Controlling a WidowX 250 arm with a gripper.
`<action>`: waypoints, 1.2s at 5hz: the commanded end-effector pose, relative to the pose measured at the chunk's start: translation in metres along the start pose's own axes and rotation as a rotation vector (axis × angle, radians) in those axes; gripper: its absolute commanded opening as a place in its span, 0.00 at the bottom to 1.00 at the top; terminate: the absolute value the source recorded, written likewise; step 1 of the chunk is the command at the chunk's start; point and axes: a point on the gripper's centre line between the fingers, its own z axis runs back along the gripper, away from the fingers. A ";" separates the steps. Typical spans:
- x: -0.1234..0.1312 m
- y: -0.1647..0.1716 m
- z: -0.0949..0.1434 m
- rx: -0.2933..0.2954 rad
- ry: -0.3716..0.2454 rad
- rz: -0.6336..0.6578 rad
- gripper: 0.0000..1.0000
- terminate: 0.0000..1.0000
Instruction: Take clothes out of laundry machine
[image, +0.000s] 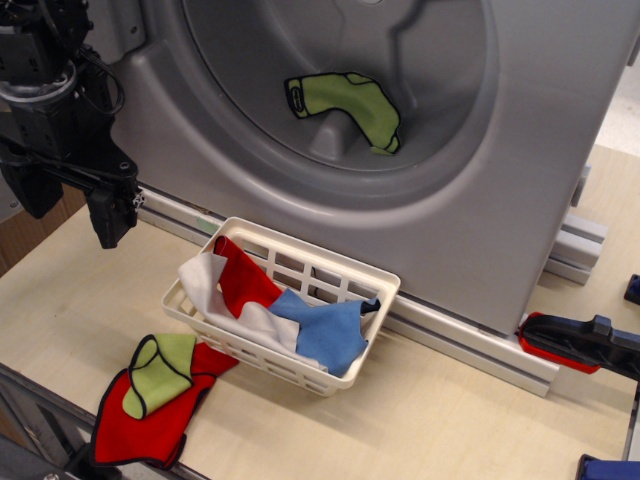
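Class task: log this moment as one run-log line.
gripper: open, empty, left of washer | green cloth: in drum | basket: in front

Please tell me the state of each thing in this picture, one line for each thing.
Gripper: empty, jaws open, left of washer.
Lime-green cloth: bent, lying inside drum.
Laundry machine: open.
White basket: holds red, white, blue cloths.
Red cloth on table: flat, second green cloth on top.

The robot arm (45, 95) is matte black and blocky, with a silver-grey metal ring around its wrist. Thin black cables loop out along its right side. Its gripper (70, 205) ends in 2 flat, black, squared-off fingers (110, 215).
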 end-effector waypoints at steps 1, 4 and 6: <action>0.000 0.000 0.000 0.000 0.000 0.000 1.00 0.00; 0.081 -0.034 0.035 0.038 -0.248 -0.137 1.00 0.00; 0.138 -0.057 0.045 -0.030 -0.455 -0.161 1.00 0.00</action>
